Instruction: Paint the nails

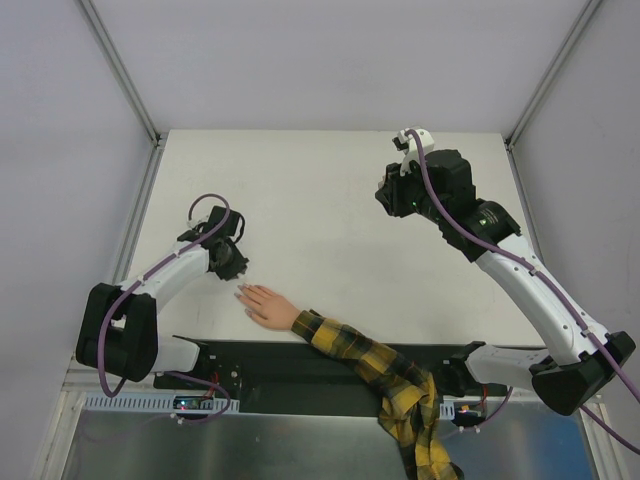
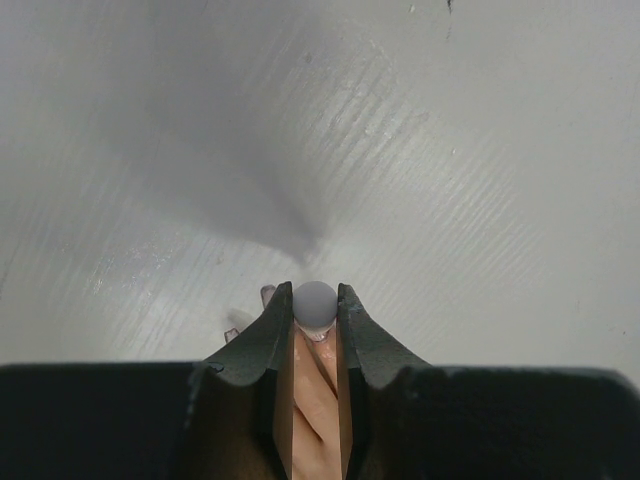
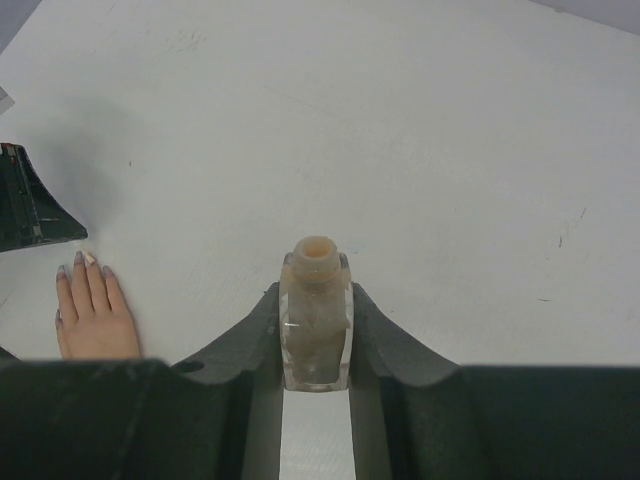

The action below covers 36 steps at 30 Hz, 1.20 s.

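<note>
The nails are pale, the sleeve yellow-and-black plaid.

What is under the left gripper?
Under the left gripper, shut on a grey cap, the hand shows between the jaws. The cap and jaws cover whatever hangs below the cap and most nails.

A small flesh-coloured hand is laid flat on the white tabletop, extended from a yellow-and-black plaid sleeve. The left pincer is held just beyond the hand's fingertips, where the nails can be made out. The right pincer is seen well apart from the hand, beyond it and to its right.
</note>
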Tool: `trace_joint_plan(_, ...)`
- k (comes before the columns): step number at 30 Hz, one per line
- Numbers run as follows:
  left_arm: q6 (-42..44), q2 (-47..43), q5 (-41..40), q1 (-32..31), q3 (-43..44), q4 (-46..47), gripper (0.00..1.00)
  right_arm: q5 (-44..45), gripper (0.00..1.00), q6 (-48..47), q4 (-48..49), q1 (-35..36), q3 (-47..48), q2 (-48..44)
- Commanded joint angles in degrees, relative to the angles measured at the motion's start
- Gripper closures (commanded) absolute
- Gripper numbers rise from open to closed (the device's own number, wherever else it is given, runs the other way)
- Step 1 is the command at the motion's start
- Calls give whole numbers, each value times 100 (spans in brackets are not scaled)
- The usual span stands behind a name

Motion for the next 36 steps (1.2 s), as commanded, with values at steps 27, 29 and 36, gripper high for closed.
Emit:
trace_joint_plan(27, -192, -5, -234, 50, -232, -37, 100, -46, 100, -15, 160, -14, 191, -75)
trace_joint_plan(29, -200, -5, -234, 50, -240, -37, 100, -46, 100, -23, 152, -14, 191, -74)
trace_joint_plan(36, -183, 13, -321, 50, -231, -37, 100, -29, 100, -32, 152, -14, 226, -39)
